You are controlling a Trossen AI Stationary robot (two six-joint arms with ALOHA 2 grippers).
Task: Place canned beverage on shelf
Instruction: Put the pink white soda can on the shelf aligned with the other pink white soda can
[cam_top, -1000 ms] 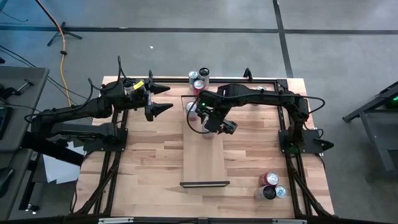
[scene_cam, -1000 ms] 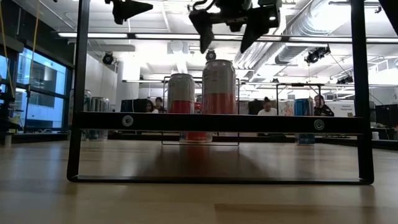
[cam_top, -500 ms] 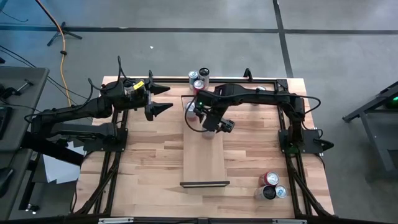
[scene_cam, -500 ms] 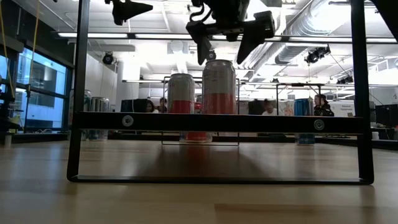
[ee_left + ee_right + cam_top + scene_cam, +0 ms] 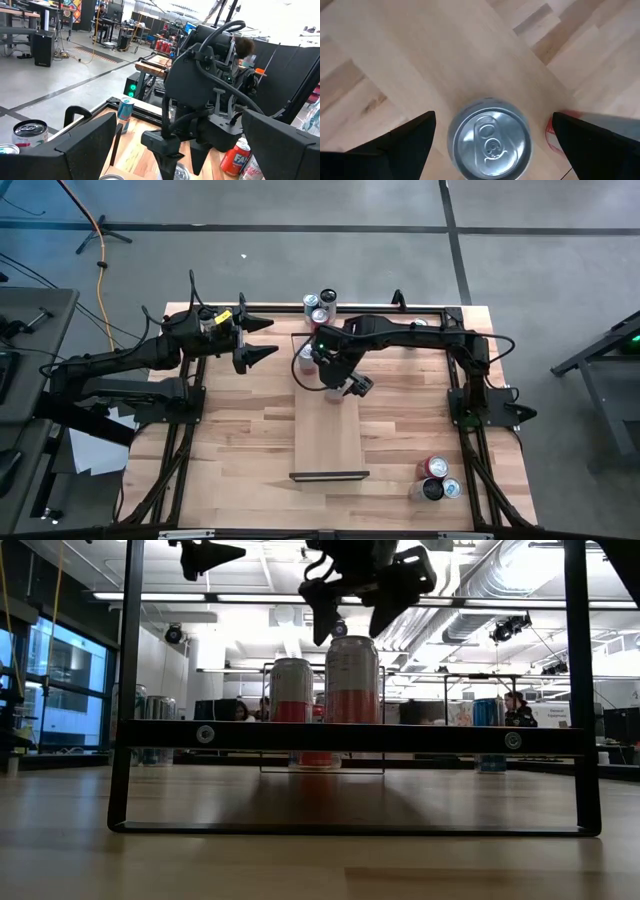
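Can (image 5: 490, 138) of drink stood upright on the shelf (image 5: 327, 442), directly below the right gripper (image 5: 348, 612), its silver top centred between the two spread fingers (image 5: 400, 142) with clear wood showing on either side. Those jaws were wide and held nothing; in the low view their tips hung just above the can's rim, not touching it. A second can (image 5: 291, 710) stood on the shelf just beside and outside the jaws. Judging by this, the grasp looked still to come. What came next called for lowering around the can and closing on it, without brushing the other one. Off to the side, the left gripper (image 5: 255, 340) waited high, its jaws also wide and empty.
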